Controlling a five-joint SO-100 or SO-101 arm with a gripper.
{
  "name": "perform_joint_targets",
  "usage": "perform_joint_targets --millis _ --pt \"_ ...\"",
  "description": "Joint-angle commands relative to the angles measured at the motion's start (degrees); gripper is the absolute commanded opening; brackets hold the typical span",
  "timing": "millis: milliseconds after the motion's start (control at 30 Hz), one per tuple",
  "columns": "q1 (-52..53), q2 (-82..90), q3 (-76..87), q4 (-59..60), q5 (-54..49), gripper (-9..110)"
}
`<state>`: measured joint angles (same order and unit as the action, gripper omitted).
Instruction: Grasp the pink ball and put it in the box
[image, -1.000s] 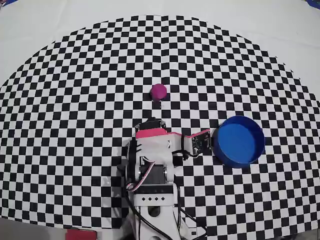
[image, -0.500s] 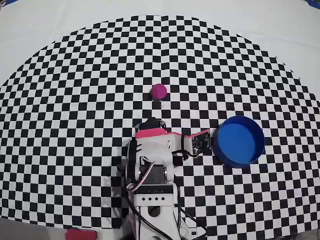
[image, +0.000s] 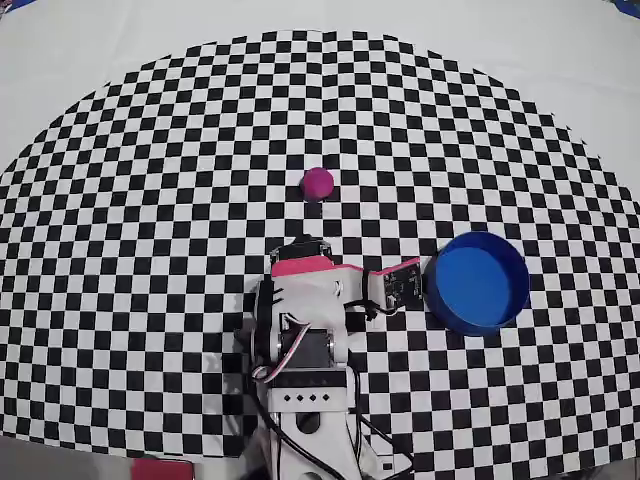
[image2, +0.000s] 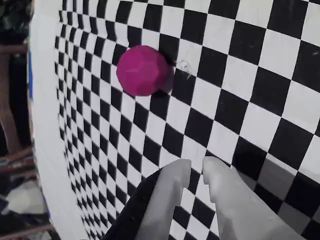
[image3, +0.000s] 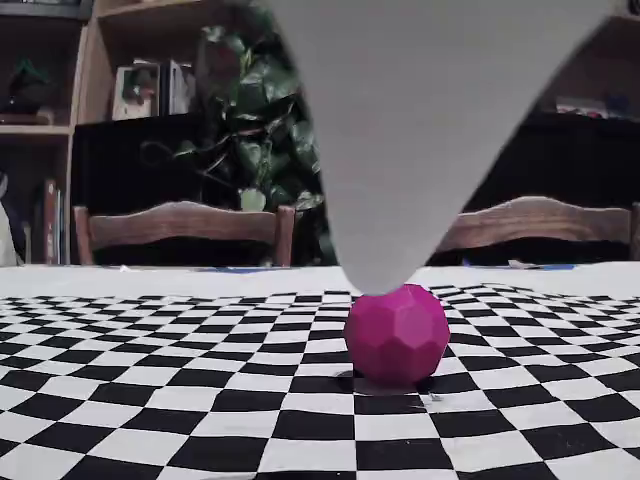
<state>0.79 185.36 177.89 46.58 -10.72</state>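
Note:
The pink ball (image: 318, 184) rests on the checkered mat, a little beyond the folded arm (image: 305, 300) in the overhead view. From the wrist, the ball (image2: 144, 70) lies ahead and slightly left of my gripper (image2: 196, 167). The pale fingers (image2: 172, 195) stand almost together with only a thin slit between them and hold nothing. The box (image: 477, 282), a round blue tub, sits to the arm's right, close to the wrist camera board. Low in the fixed view, the ball (image3: 397, 333) sits under a blurred pale grey shape (image3: 420, 130).
The checkered mat (image: 150, 200) ends in a curved edge on a white tablecloth (image: 80, 50). Chairs (image3: 180, 230) and shelves stand behind the table in the fixed view. A cable (image: 330, 450) trails from the arm's base.

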Motion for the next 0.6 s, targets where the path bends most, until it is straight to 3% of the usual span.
perform_joint_targets --millis 0,567 --pt "-0.4 1.0 0.4 0.4 -0.2 0" --pt "-0.3 0.1 0.4 -2.0 -0.2 1"
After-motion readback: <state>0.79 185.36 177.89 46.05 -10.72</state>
